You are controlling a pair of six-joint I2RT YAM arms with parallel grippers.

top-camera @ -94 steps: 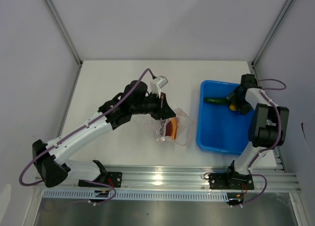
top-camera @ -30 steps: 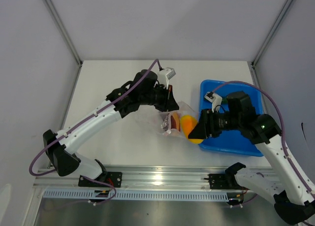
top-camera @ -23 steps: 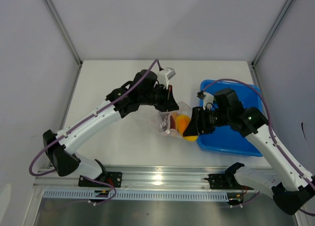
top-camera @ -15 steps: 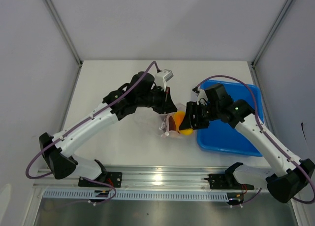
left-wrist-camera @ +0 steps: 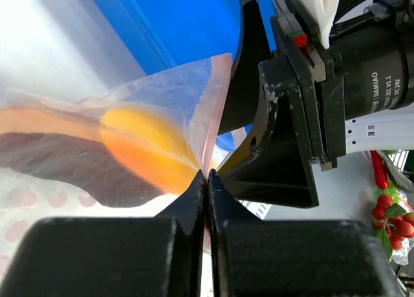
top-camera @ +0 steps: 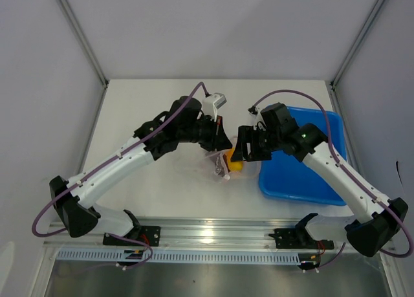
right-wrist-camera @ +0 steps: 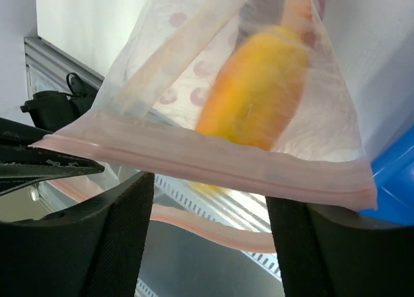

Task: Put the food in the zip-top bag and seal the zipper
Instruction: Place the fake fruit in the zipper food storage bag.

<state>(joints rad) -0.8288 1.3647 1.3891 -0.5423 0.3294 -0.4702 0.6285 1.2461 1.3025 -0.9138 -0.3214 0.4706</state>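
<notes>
We see the right gripper (right-wrist-camera: 210, 203) with its two dark fingers spread wide at the bottom of the view, and the zip-top bag (right-wrist-camera: 162, 64), clear with pale pink dots, just beyond them. Its zipper (right-wrist-camera: 213, 160) runs as a pink strip from the left down to the right, a second pink lip curves below it between the fingers, and the yellow-orange piece (right-wrist-camera: 252, 96) lies inside the bag behind the strip. The dark tips of the left gripper (right-wrist-camera: 58, 158) meet the strip's left end, with white table (right-wrist-camera: 77, 25) behind and the blue tray (right-wrist-camera: 398, 161) at the right edge.
</notes>
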